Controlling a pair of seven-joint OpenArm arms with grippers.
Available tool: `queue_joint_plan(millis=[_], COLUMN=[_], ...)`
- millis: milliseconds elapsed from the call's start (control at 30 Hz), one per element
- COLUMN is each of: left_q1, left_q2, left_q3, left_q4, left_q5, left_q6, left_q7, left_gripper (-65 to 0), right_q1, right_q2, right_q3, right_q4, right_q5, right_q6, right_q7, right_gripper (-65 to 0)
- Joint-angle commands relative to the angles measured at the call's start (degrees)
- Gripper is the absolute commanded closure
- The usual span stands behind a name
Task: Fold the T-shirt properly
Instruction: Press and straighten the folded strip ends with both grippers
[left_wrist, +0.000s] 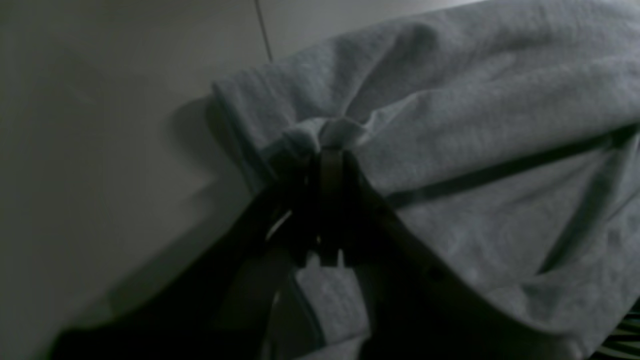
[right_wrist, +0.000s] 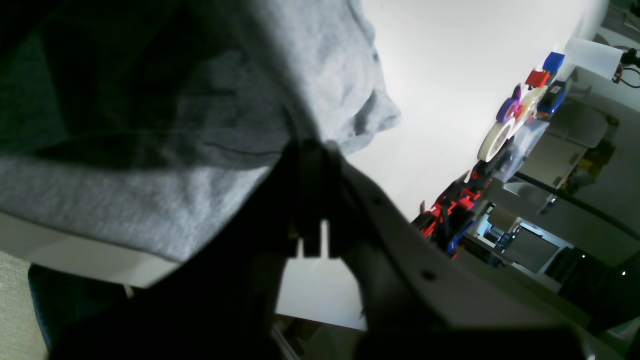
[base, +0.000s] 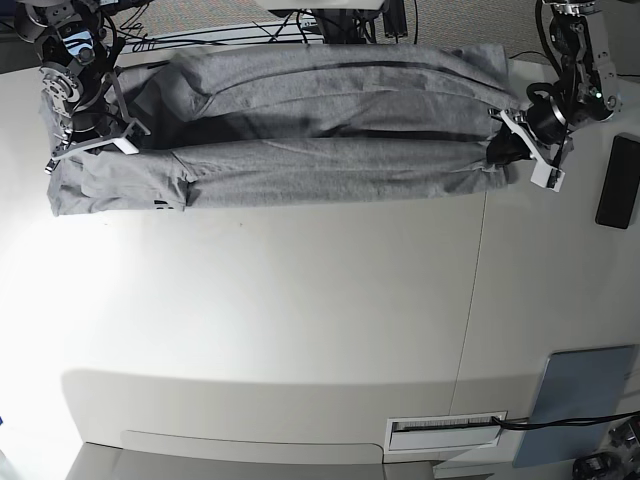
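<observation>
1. Nearest in the base view, 1 white ruler-like strip (base: 445, 427) lies at the table's (base: 300, 320) front edge, with 1 grey-blue pad (base: 578, 405) just to its right.
2. Further back on that side, 1 black flat slab (base: 617, 182) lies near the table's edge.
3. Across the far part of the table lies 1 T-shirt (base: 320, 130), grey, stretched into a long band with lengthwise folds, its plain side up.
4. 2 arms work it, 1 at each end.
5. The left gripper (base: 512, 148) is at the band's right end in the base view. The left wrist view shows its jaws closed tight on a bunched pinch of the grey cloth (left_wrist: 340, 131), with the fabric draped over and beside it.
6. The right gripper (base: 62, 150) is at the band's left end. In the right wrist view its jaws (right_wrist: 312, 150) are pressed together on the cloth's edge (right_wrist: 200, 190), a strip of white table showing between the shirt and the table's edge there.
7. Beyond the table in the right wrist view, 1 roll of tape (right_wrist: 495, 140) sits among coloured parts.
</observation>
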Motion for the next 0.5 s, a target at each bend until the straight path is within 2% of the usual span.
queue_joint_plan(millis=[0,233,467], left_q1=[-0.11,-0.13,-0.13], left_q2=[-1.09,-1.09,-1.09], left_q3=[-0.39,-0.39,-0.39], left_q4=[0.98,1.62,7.93], left_q5=[0.39,-0.85,-0.81], left_q6=[0.02,-0.04,0.0], left_q7=[-0.81,1.79,4.66], left_gripper=[0.0,0.0,0.0], right_q1=[0.11,-0.5,-0.5], right_q2=[1.11,1.11,1.14], right_q3=[0.55,0.55,0.55], right_q4=[0.92,0.9,0.9], right_q5=[-1.14,-1.14,-1.16], right_q6=[-0.85,-0.79,-0.79], right_q7=[-0.48,-0.9,-0.9], right_gripper=[0.0,0.0,0.0])
